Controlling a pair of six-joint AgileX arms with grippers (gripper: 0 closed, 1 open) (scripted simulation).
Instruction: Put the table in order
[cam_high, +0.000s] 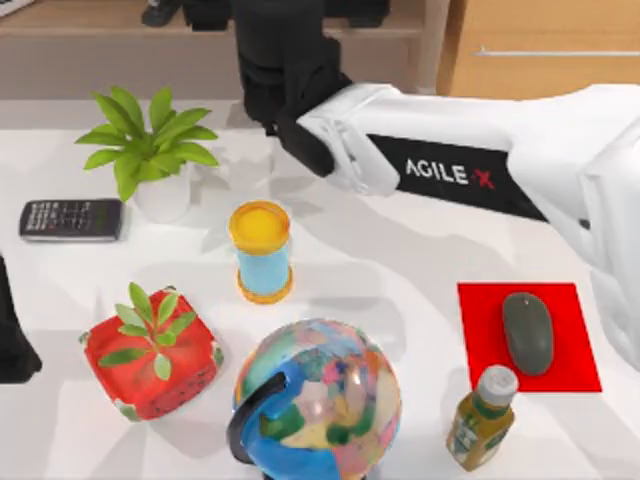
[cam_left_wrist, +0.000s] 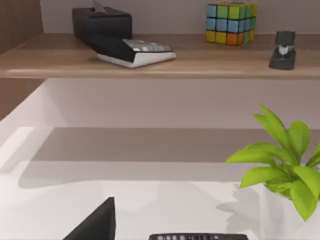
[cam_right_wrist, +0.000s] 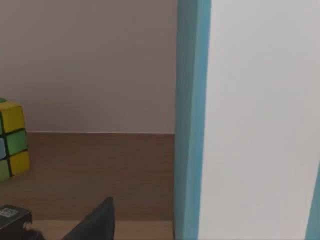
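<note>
Two plants stand on the table (cam_high: 400, 270), which is broad, flat and smooth white, its long side running left to right under the overhead camera and filling nearly the whole frame. One plant (cam_high: 145, 150) sits in a plain white pot near the back left; the other (cam_high: 150, 350) grows out of a squat red container with rounded corners, nearer the front left. There is one of everything else: a flat dark remote control lying beside the white pot, a cylindrical cup (cam_high: 261, 250) with a yellow top and pale blue body near the middle, a glossy mottled globe (cam_high: 320, 395) on a dark curved bracket at the front, a green-labelled bottle (cam_high: 480, 418) with a white cap to its right, and a rounded grey mouse (cam_high: 527, 333) lying on a square red mat (cam_high: 570, 365).

The right arm (cam_high: 470, 160) — white shell, black band — reaches from the right across the back of the table toward the brown wooden shelf (cam_left_wrist: 160, 60), its dark wrist up over the shelf edge. The right wrist view shows a tall white panel with a blue edge (cam_right_wrist: 192, 120) close in; whether that claw is apart or clamped on it, I cannot tell. The left arm (cam_high: 15, 340) is parked at the left edge, its claw state likewise unreadable.

On the shelf — one colour cube (cam_left_wrist: 231, 22), one calculator (cam_left_wrist: 135, 51), one dark stapler (cam_left_wrist: 283, 50).
</note>
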